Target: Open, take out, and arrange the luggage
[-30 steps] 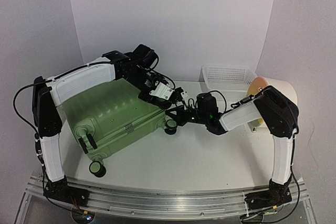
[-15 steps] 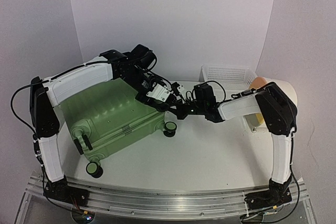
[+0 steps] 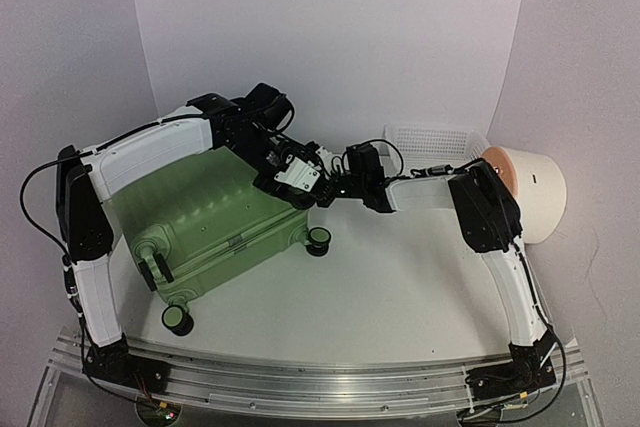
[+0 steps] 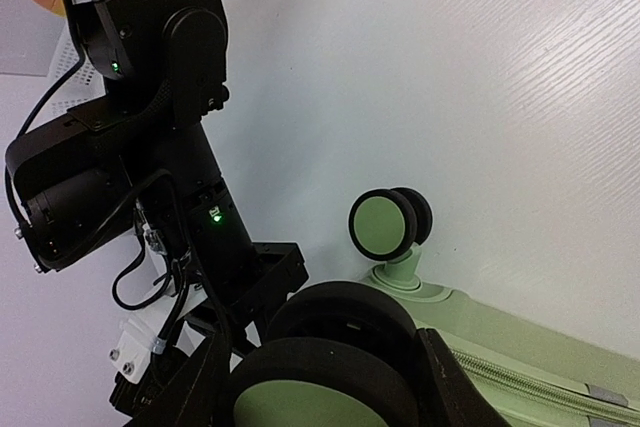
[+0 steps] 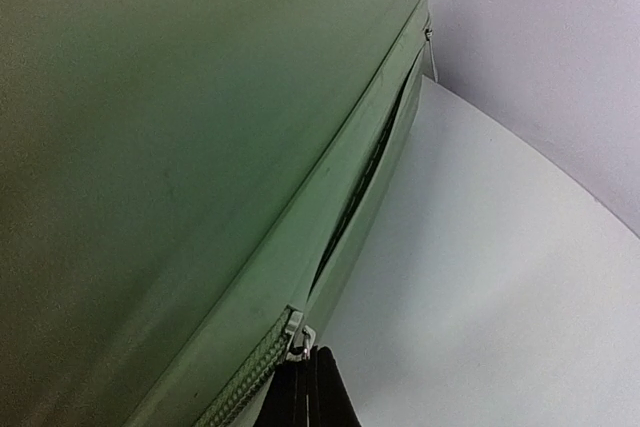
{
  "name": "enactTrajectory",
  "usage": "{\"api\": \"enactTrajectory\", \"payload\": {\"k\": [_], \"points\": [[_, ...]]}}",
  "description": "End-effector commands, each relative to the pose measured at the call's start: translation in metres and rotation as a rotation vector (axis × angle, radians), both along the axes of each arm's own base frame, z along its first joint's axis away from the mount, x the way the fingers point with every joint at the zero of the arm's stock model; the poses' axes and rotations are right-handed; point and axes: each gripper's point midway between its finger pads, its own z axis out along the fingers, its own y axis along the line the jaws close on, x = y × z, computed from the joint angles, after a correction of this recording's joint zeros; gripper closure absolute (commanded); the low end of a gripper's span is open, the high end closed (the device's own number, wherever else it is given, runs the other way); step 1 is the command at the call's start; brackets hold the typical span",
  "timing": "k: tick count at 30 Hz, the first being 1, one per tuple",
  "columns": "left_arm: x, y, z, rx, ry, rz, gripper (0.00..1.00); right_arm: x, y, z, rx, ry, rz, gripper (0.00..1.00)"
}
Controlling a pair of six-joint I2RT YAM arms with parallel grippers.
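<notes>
The light-green luggage (image 3: 210, 217) lies on its side on the left of the table, tilted up at its far right corner. My left gripper (image 3: 318, 195) is shut on one of its black, green-hubbed wheels (image 4: 335, 342), with the fingers (image 4: 455, 387) on both sides of it. A second wheel (image 4: 388, 224) hangs free just beyond. My right gripper (image 5: 310, 392) is shut on the zipper pull (image 5: 300, 332) at the shell's edge. Past the slider, the zipper seam (image 5: 365, 187) gapes open. In the top view the right gripper (image 3: 336, 191) sits right beside the left one.
A white mesh basket (image 3: 435, 144) stands at the back right. A cream cylinder with an orange face (image 3: 530, 192) lies at the right edge. The right arm (image 4: 150, 147) reaches in close beside the left gripper. White table (image 5: 500, 277) lies beyond the suitcase.
My right gripper has moved back and left along the suitcase's edge with the zipper pull. The suitcase has shifted slightly left. The left gripper keeps its hold on the wheel.
</notes>
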Motion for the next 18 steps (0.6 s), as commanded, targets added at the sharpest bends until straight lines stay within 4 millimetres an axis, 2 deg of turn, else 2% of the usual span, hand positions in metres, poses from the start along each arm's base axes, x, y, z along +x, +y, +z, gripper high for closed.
{"api": "enactTrajectory", "payload": {"k": [1, 6, 12, 16, 18], "points": [[-0.041, 0.009, 0.054, -0.075, 0.026, -0.070, 1.00, 0.101, -0.053, 0.082, 0.127, -0.276, -0.350, 1.00], [-0.039, 0.008, 0.055, -0.081, 0.015, -0.064, 1.00, 0.109, -0.051, 0.080, 0.170, -0.276, -0.365, 1.00], [-0.029, 0.006, 0.050, -0.092, -0.016, -0.034, 1.00, 0.095, -0.058, 0.074, 0.169, -0.258, -0.360, 0.98], [-0.009, 0.003, 0.045, -0.107, -0.052, 0.023, 1.00, 0.068, -0.071, 0.086, 0.176, -0.285, -0.344, 0.68], [0.002, 0.002, 0.043, -0.113, -0.075, 0.055, 1.00, 0.052, -0.079, 0.089, 0.150, -0.295, -0.334, 0.61]]}}
